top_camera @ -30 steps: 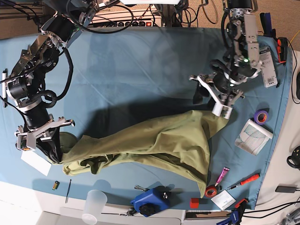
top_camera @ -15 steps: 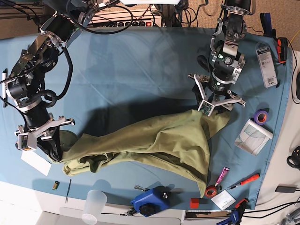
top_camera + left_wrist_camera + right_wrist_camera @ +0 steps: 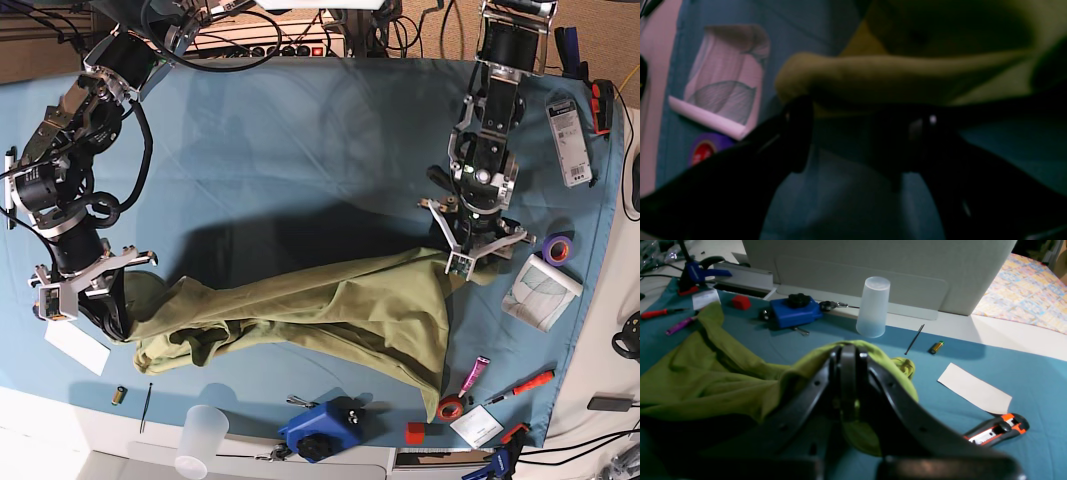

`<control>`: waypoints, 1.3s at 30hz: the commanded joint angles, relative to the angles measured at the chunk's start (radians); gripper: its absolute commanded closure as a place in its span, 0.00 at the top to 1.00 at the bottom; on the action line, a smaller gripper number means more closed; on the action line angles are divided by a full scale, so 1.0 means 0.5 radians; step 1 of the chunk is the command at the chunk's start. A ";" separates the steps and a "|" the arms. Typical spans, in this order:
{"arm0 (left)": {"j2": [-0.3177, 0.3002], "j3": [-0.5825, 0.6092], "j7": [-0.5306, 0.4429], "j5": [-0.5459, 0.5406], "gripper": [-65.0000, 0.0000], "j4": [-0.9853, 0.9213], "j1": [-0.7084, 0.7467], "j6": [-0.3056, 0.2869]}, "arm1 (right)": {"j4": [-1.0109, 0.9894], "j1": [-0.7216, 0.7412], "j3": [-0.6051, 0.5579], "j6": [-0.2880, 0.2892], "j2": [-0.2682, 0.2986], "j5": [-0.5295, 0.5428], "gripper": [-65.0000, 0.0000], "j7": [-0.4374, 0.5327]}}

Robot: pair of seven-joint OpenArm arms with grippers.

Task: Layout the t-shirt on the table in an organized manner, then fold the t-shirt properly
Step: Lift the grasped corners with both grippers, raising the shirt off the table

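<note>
Since a second ago my left tool (image 3: 478, 255) swung down onto the shirt's (image 3: 330, 310) near corner; jaws spread, cloth edge just beyond them, not gripped. Right tool (image 3: 848, 383) stays clamped on the shirt's other end. Shirt lies bunched and stretched across the worktop (image 3: 300, 150) between both.

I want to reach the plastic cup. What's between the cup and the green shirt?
Only bare blue table lies between the cup and the shirt, seen in the right wrist view.

Base overhead; wrist views low, sharing t-shirt (image 3: 330, 310).
</note>
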 commanded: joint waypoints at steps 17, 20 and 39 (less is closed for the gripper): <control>-0.016 -0.006 0.143 0.060 0.00 0.119 -0.021 0.137 | 0.034 0.043 0.005 -0.005 0.024 0.033 0.00 0.067; -0.016 -0.005 0.153 0.101 0.00 0.240 -0.020 0.133 | 0.034 0.043 0.005 -0.005 0.024 0.033 0.00 0.067; -0.016 -0.005 0.072 0.046 0.67 0.266 0.009 -0.301 | 0.034 0.043 0.005 -0.005 0.024 -0.010 0.00 0.065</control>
